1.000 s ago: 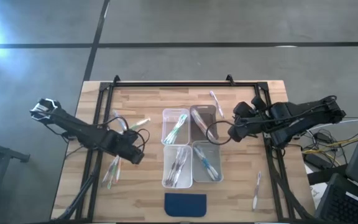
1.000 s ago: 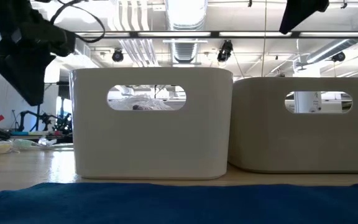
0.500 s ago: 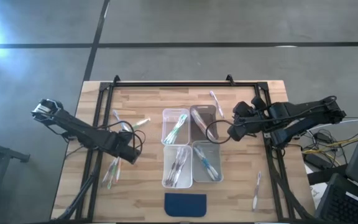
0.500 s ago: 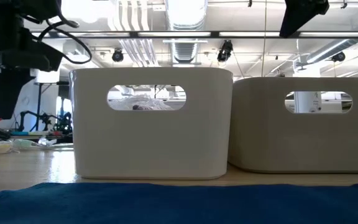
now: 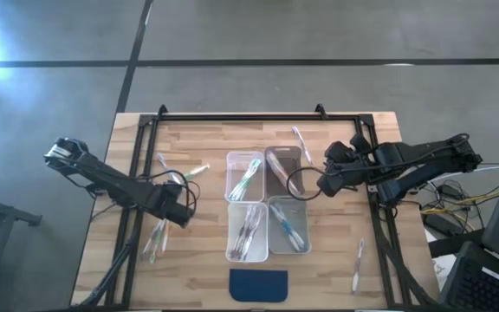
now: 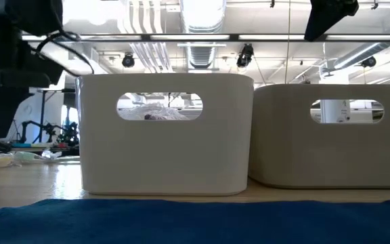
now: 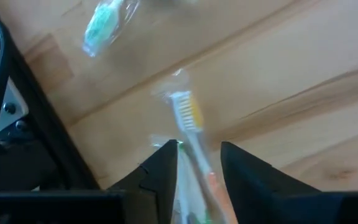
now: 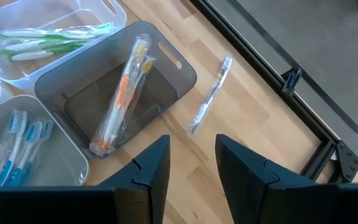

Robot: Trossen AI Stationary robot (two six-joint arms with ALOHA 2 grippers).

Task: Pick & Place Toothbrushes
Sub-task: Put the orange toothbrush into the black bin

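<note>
While my left tool (image 7: 199,149) stands over the wooden counter (image 5: 197,260): its two fingers are apart, one on each side of a clear-wrapped toothbrush with an orange handle and yellow bristles (image 7: 188,121); I see no pinch on it.
Grasp advice: I want the handle centred between the fingers, the tool low enough to catch the stick and not just the wrapper, then a gentle close.
Neighbours: a teal-headed wrapped toothbrush (image 7: 104,22) lies near, so I should lift straight up and not drag.
Likely target: the smoky grey plastic bin (image 8: 166,68), which holds an orange toothbrush (image 8: 120,99); this is my guess by colour.
Right tool (image 8: 192,146): released and empty, hanging just beside that grey bin.
Other brushes: a purple-and-white toothbrush (image 8: 210,96) lies on the counter beyond the grey bin; green ones (image 8: 48,40) and blue ones (image 8: 17,143) lie in clear bins.
Hard to make out: in the high view my left tool (image 5: 180,211) covers the brush, and the loose pile (image 5: 156,236) is too small to count.
Hidden: the low view shows bin walls, a dark blue pad (image 6: 195,220), parts of both my arms and some wrapped brushes at left.
</note>
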